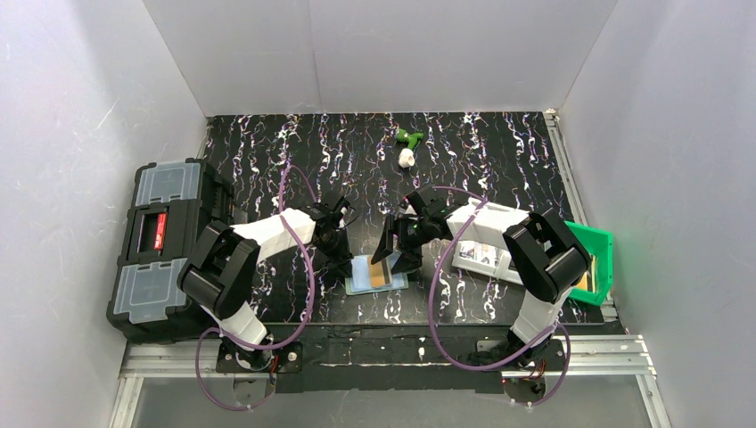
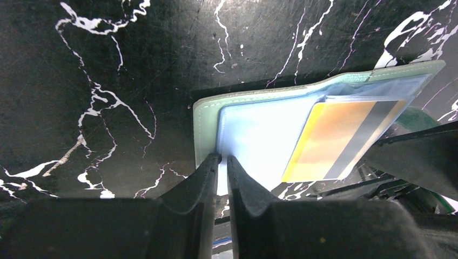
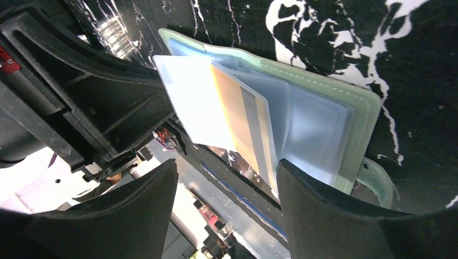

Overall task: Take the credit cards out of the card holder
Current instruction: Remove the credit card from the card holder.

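The card holder [image 1: 360, 278] lay open on the surface [image 2: 108, 54], long axis running left to right. The left hand [image 2: 223, 159] pinched its clear sleeve [image 2: 259, 135]. The right hand [image 3: 227, 164] gaped empty by the orange credit card [image 2: 335, 135].

Card holder [image 2: 205, 116]: soft pale-green cover, leather-like, matt, stitched along the edge.
Sleeves [image 2: 259, 135]: thin clear plastic, glossy, with a pale-blue sheen.
Credit card [image 2: 335, 137]: smooth glossy plastic, orange-yellow with a duller grey stripe.
Table top [image 2: 108, 65]: black sheet with white marble-look veins, smooth, slight sheen.
Left gripper [image 2: 223, 161], fingers [image 2: 189, 199]: black plastic, matt.
Toolbox [image 1: 165, 239], left of frame: black plastic with translucent lid panels.
Bin [image 1: 602, 254], right of frame: green plastic, glossy.
Rail [image 1: 178, 358], lower edge: bare metal.
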Robot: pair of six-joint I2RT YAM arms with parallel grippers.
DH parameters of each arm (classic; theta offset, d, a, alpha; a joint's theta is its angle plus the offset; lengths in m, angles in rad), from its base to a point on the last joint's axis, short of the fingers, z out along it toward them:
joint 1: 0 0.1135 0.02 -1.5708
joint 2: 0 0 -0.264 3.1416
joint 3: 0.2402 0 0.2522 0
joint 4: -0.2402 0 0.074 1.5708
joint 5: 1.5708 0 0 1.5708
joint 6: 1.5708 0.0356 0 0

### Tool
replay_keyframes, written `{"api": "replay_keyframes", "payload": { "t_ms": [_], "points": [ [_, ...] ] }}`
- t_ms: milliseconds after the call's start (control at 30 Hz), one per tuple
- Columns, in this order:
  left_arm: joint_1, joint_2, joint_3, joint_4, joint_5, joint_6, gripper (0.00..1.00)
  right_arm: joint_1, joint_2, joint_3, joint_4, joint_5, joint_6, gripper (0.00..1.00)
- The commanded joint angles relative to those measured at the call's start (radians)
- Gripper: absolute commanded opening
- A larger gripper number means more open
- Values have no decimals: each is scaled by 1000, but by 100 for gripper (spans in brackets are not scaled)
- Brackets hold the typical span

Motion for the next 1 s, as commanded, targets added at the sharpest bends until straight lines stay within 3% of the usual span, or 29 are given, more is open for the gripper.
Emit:
{"api": "replay_keyframes", "payload": {
  "t_ms": [0,167,267,500,733,967],
  "points": [
    [-10,-15,-3,-78,-63,7,16,8,1,46,-69,55,-31,73],
    [-10,-104,43,-181,-154,29,36,11,-9,68,-165,147,-67,64],
    [-10,-155,85,-249,-192,40,40,15,-1,76,-179,157,-73,58],
    [-10,-239,165,-305,-174,47,39,33,-2,107,-216,193,-88,49],
    [-10,-174,135,-132,48,-1,33,56,19,154,-262,243,-111,32],
    [-10,-56,50,56,156,-26,29,61,63,159,-282,281,-129,22]
  ]
}}
